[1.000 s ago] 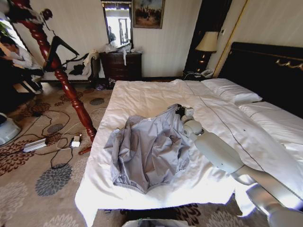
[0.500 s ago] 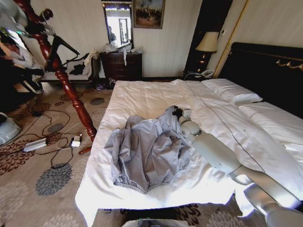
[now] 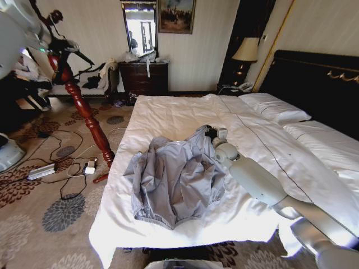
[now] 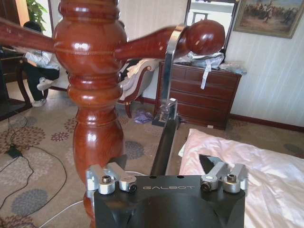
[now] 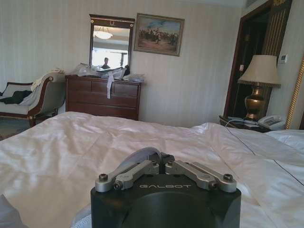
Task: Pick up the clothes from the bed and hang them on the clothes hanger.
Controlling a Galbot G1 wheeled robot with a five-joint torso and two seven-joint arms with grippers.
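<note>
Now, right tool (image 3: 210,133) pinched shut on clothes (image 3: 174,179) collar, bed (image 3: 179,120), left tool (image 4: 166,164) spread around clothes hanger (image 4: 167,118).

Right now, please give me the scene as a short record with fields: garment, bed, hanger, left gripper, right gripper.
garment: the clothes, grey-blue, lie crumpled on the bed, near its foot
bed: the bed, white duvet, black headboard on the robot's right
hanger: the clothes hanger, black, hangs by its hook on a peg of the wooden coat stand
left gripper: the left gripper is raised at the coat stand, at the hanger, fingers open on either side of it
right gripper: the right gripper is low on the bed at the garment's far edge, fingers closed on a fold of it
</note>
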